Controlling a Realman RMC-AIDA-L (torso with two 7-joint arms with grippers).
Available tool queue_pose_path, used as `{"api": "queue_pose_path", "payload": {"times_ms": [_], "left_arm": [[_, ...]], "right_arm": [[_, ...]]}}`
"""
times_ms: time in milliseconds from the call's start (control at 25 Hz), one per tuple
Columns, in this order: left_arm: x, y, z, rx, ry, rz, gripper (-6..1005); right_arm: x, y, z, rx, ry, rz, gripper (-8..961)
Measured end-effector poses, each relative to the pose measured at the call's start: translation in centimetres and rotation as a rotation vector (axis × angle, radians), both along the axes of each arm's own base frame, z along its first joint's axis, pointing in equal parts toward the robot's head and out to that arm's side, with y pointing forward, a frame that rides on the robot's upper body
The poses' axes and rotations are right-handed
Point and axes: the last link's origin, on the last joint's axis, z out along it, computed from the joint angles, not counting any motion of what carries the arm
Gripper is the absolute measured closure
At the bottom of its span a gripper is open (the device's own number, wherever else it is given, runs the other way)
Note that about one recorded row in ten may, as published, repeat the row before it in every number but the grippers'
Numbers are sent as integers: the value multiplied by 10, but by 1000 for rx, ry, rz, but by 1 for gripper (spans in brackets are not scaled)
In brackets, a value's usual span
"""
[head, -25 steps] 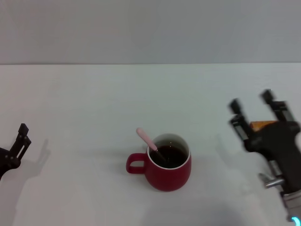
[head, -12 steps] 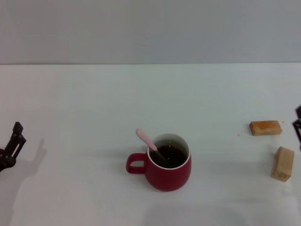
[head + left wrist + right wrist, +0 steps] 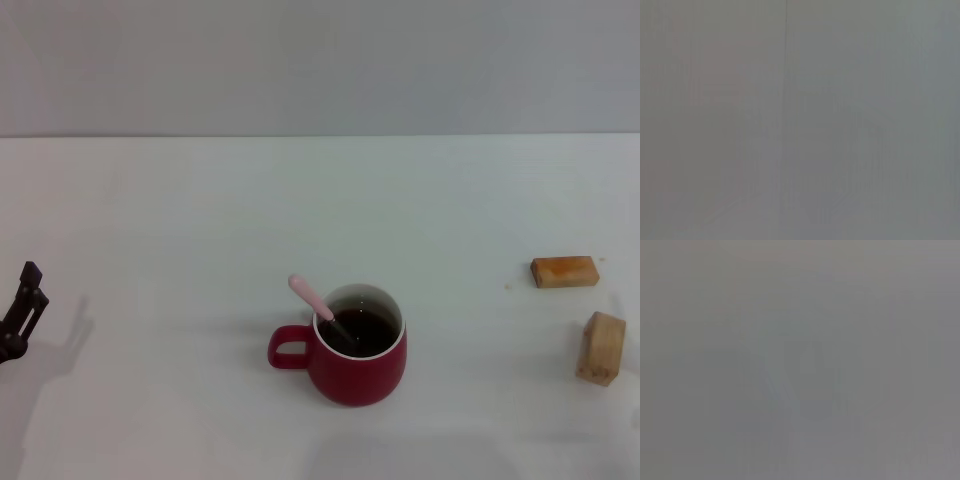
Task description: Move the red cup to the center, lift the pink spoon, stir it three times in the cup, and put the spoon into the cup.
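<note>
The red cup (image 3: 352, 358) stands near the middle of the white table in the head view, handle toward my left, with dark liquid inside. The pink spoon (image 3: 312, 297) stands in the cup, its bowl under the liquid and its pink handle leaning out over the rim on the handle side. My left gripper (image 3: 22, 310) shows only as a dark tip at the far left edge, well away from the cup. My right gripper is out of view. Both wrist views show only plain grey.
Two tan wooden blocks lie at the right: a flat one (image 3: 564, 271) and a tilted one (image 3: 601, 348) nearer the front. The white table (image 3: 200, 220) reaches back to a grey wall.
My right gripper has drawn back to the right and left the head view, uncovering the two wooden blocks. My left gripper has barely moved. Cup and spoon have not moved.
</note>
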Motion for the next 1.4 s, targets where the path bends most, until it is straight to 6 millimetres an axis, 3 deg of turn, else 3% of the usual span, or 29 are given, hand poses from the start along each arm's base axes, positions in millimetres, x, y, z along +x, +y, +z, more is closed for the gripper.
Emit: {"api": "queue_pose_path", "payload": {"times_ms": [440, 1400], "left_arm": [[-1, 0, 1, 13, 33, 7, 148], [-1, -8, 4, 57, 62, 18, 148]], "right_arm": [[-5, 0, -2, -14, -160, 61, 331], [-1, 5, 4, 2, -100, 39, 331]]}}
